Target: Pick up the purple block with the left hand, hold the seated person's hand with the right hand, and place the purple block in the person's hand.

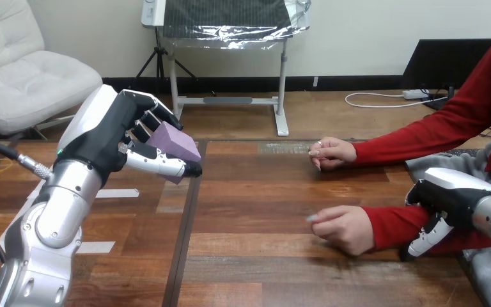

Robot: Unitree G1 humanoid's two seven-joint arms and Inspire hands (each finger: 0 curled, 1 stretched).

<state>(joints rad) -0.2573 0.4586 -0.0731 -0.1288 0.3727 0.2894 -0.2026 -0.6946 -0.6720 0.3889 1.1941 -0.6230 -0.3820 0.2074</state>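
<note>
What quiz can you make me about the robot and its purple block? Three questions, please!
1. True or false: the left hand holds the purple block up off the table.
2. Which is the right hand closest to? A) the person's red sleeve B) the purple block C) the table's left edge
3. How many of the person's hands are over the table?

Key: 1 true; 2 A; 3 two.

Wooden table (262,256), with a dark seam (185,230) running front to back. White tape strips (116,192) lie flat on it, left of the seam.
</note>
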